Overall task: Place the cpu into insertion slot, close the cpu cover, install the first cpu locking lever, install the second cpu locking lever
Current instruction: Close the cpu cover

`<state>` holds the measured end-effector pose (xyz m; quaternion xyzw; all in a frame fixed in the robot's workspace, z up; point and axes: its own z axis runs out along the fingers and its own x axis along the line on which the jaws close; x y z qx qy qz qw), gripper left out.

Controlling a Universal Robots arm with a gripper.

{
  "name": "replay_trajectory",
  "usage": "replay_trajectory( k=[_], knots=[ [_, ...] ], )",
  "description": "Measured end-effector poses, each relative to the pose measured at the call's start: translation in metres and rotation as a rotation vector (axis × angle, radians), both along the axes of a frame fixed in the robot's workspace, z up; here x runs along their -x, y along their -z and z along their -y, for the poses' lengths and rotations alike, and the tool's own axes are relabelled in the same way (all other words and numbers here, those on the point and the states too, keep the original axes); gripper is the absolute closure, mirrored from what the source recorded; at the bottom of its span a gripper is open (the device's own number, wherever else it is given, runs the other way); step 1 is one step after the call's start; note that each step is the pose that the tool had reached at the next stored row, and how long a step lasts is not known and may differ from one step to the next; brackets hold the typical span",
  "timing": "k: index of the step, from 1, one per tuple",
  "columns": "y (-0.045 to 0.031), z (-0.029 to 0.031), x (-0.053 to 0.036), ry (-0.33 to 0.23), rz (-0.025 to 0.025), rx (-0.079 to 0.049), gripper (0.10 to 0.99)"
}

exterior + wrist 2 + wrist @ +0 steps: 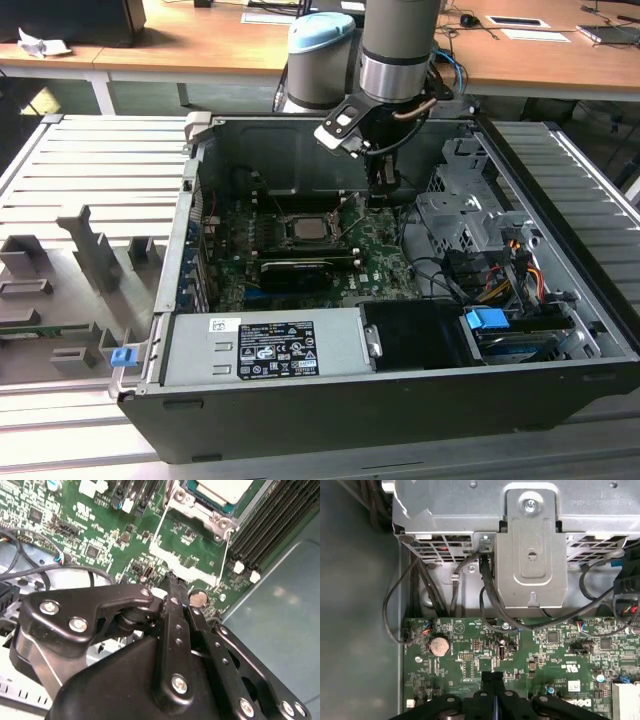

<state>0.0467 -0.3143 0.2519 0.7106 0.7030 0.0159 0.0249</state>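
The cpu [308, 226], a pale square chip, lies in the insertion slot [318, 243] on the green board; its face also shows in the second wrist view [220, 487]. The silver cpu cover [207, 511] stands open beside it. Two thin wire levers [161, 522] [224, 555] run out from the socket's sides. My gripper [383, 195] hangs over the board to the exterior view's right of the socket, apart from it. In both wrist views its black fingers [489, 680] are pressed together with nothing between them, the tips [171, 586] just above the board.
A round coin battery [440, 645] sits on the board near the fingertips. A grey metal drive cage [530, 545] with black cables [395, 610] rises beyond. The long black card [296, 268] and power supply [265, 345] lie nearer the case front.
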Motion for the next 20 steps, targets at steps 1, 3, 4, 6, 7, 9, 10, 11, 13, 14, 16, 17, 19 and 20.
replay_trajectory(
  k=[1, 3, 4, 6, 7, 9, 10, 11, 13, 14, 16, 17, 19, 20],
  knots=[
    [0.0003, 0.0000, 0.0017, 0.000, 0.0001, 0.000, 0.980],
    [0.0008, -0.0003, 0.0065, 0.000, 0.0001, 0.000, 0.980],
    [0.0010, -0.0006, 0.0094, 0.000, -0.0001, 0.000, 0.980],
    [0.0013, -0.0007, 0.0132, 0.000, -0.0002, 0.000, 0.980],
    [0.0013, -0.0006, 0.0150, 0.000, -0.0002, 0.000, 0.980],
    [0.0013, -0.0007, 0.0179, 0.000, -0.0003, 0.000, 0.980],
    [0.0014, -0.0007, 0.0198, 0.000, -0.0002, 0.000, 0.980],
    [0.0014, -0.0007, 0.0207, 0.000, -0.0002, 0.000, 0.980],
    [0.0014, -0.0007, 0.0237, 0.000, -0.0002, -0.001, 0.980],
    [0.0014, -0.0007, 0.0254, 0.000, -0.0002, -0.001, 0.980],
    [0.0014, -0.0007, 0.0269, 0.000, -0.0002, -0.001, 0.980],
    [0.0014, -0.0007, 0.0273, 0.000, -0.0002, -0.001, 0.980],
    [0.0014, -0.0007, 0.0279, 0.000, -0.0002, -0.001, 0.980],
    [0.0013, -0.0007, 0.0283, 0.000, -0.0002, -0.001, 0.980]
  ],
)
